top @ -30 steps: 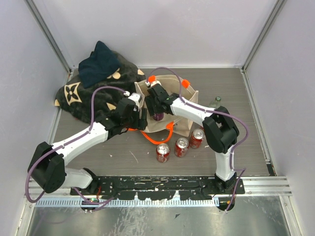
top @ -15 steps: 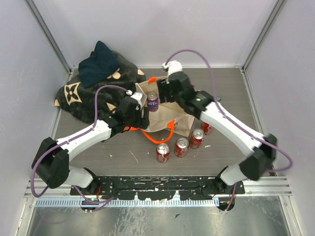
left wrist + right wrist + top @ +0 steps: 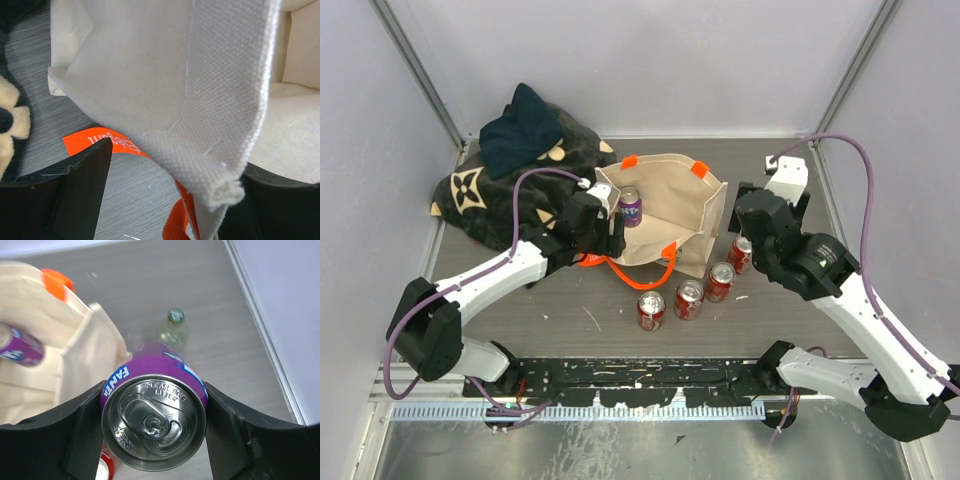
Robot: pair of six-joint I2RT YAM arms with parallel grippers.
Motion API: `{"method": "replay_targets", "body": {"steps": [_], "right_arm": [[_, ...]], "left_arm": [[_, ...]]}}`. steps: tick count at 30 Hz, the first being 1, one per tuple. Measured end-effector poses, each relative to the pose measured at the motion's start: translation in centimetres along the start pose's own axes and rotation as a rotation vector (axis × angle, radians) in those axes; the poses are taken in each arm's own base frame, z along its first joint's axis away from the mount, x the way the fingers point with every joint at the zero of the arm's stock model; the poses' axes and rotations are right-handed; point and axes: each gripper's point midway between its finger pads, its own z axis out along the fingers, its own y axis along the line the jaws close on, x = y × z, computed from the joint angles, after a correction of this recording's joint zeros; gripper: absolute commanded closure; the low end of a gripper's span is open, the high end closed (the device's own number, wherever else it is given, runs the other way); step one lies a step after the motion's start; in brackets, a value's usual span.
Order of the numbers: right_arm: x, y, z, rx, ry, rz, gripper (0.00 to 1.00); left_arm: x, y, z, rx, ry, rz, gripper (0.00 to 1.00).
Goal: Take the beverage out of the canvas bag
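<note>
We gripped a purple Fanta aluminium can in our right end effector, with the boxy beige canvas bag to its left. Our left end effector stood wide, the bag's folded rim between its fingers, against one.

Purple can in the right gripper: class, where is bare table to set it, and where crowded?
For the purple can: free table between the left arm and red cans, and behind the canvas bag. Crowded: in front of the bag.

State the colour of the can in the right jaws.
The can is purple, silver-topped; right wrist view shows it best.
</note>
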Motion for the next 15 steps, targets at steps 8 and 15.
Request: {"method": "replay_targets", "body": {"steps": [8, 15], "right_arm": [[9.3, -3.4, 0.0, 0.148, 0.225, -0.041, 0.99], [14.4, -4.9, -1.0, 0.186, 0.341, 0.02, 0.99]], "left_arm": [[-0.5, 0.2, 0.1, -0.014, -0.02, 0.005, 0.18], [-1.8, 0.1, 0.6, -0.022, -0.055, 0.002, 0.18]]}}
